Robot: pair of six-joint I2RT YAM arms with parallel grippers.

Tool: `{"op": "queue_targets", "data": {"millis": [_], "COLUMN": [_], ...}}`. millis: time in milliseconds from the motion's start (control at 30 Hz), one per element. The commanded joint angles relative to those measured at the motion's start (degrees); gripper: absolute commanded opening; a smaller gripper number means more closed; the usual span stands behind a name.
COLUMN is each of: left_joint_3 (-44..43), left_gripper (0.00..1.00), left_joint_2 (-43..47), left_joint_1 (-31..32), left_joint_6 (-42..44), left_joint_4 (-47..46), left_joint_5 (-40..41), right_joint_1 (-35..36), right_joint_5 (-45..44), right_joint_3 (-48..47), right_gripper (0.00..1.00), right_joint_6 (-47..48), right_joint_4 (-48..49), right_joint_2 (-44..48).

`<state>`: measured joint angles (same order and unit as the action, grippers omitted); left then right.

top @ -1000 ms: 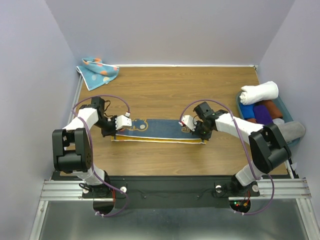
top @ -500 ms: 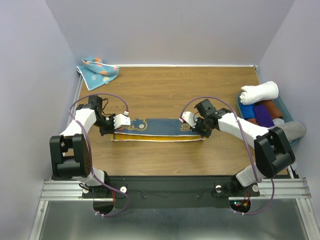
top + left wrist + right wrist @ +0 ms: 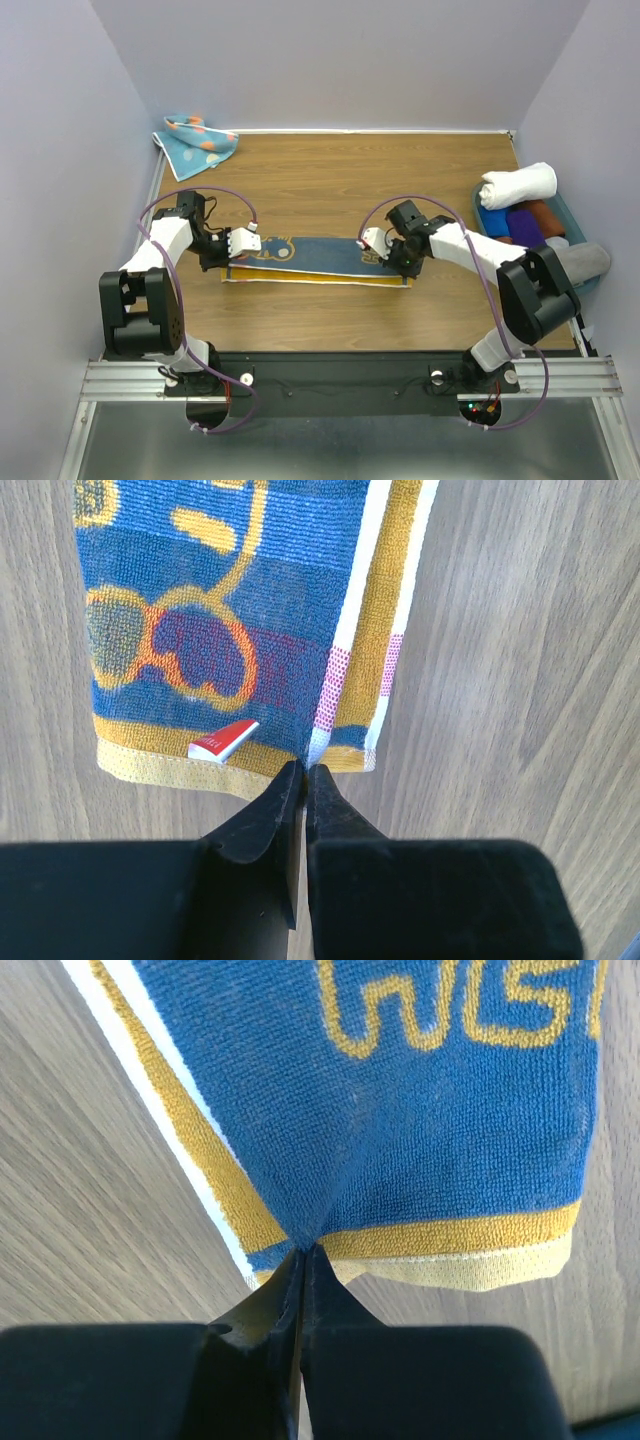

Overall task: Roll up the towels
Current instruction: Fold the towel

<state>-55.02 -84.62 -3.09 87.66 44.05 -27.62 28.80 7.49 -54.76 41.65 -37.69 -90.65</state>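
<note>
The mustard-yellow towel (image 3: 310,258) with its navy printed face lies as a long folded strip across the middle of the table. My left gripper (image 3: 230,262) is shut on the strip's left end. In the left wrist view the tips (image 3: 304,770) pinch the yellow hem of the towel (image 3: 230,610) beside a red tag. My right gripper (image 3: 400,265) is shut on the right end. In the right wrist view the tips (image 3: 302,1252) nip the navy and yellow border of the towel (image 3: 420,1110). The light blue dotted towel (image 3: 195,143) lies crumpled in the back left corner.
A blue bin (image 3: 578,218) at the right edge holds rolled towels, with a white roll (image 3: 518,184) on top and a grey roll (image 3: 585,262) hanging over its near rim. Walls close in the table on the left, back and right.
The left arm has risen a little with its end of the towel. The right arm has barely shifted. Both grips have held.
</note>
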Motion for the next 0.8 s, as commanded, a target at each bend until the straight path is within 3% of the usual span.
{"op": "queue_targets", "data": {"millis": [0,500,767], "left_joint_3": [-0.96,-0.96,3.69], "left_gripper": [0.00,0.00,0.00], "left_joint_2": [0.86,5.25,5.09], "left_joint_1": [-0.25,-1.83,-1.83], "left_joint_6": [1.29,3.04,2.79], "left_joint_4": [1.30,4.99,2.62], "left_joint_5": [-1.12,-1.39,-0.77], "right_joint_1": [-0.32,-0.49,-0.41], "right_joint_5": [0.07,0.95,2.89], "right_joint_3": [-2.63,-3.07,-1.40], "right_gripper": [0.01,0.01,0.01], "right_joint_6": [0.01,-0.08,0.63], "right_joint_4": [-0.98,-4.40,-4.67], "right_joint_2": [-0.14,7.50,4.27]}}
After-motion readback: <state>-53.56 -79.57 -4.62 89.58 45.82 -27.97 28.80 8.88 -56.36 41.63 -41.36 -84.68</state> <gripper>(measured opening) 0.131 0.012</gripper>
